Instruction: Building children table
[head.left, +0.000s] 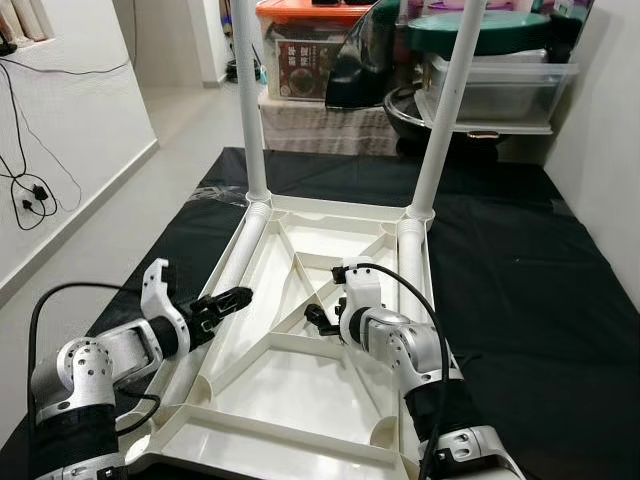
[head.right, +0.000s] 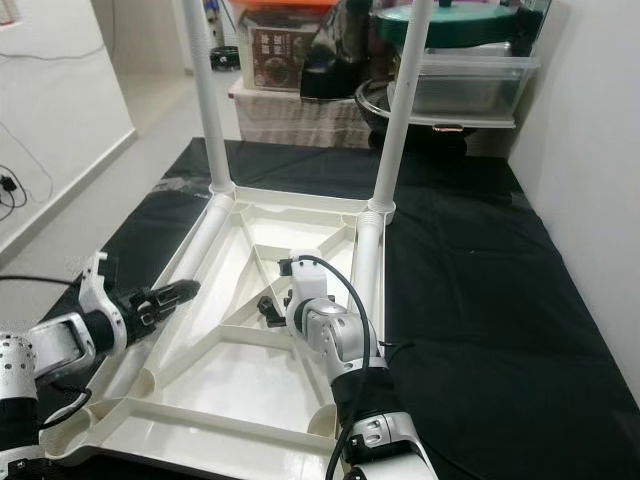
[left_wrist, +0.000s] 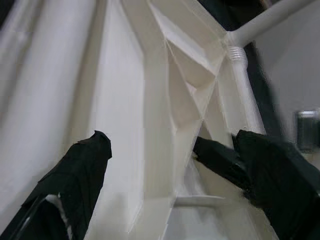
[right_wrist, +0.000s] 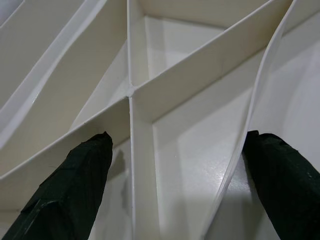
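A white plastic table top (head.left: 290, 385) lies upside down on a black mat (head.left: 520, 290), its ribbed underside facing up. Two white legs (head.left: 248, 100) (head.left: 445, 110) stand upright in the far corners. Two more white tubes (head.left: 238, 262) (head.left: 411, 262) lie along the left and right edges. My left gripper (head.left: 236, 298) (left_wrist: 150, 142) is open beside the left lying tube, over the ribs. My right gripper (head.left: 318, 318) (right_wrist: 177, 136) is open low over the centre ribs (right_wrist: 132, 95), with one finger on each side of them.
Behind the mat stand stacked storage boxes (head.left: 300, 60), a dark pot (head.left: 415, 110) and a clear lidded bin (head.left: 495, 85). A white wall with hanging cables (head.left: 30, 190) runs along the left, and another wall (head.left: 605, 140) closes the right side.
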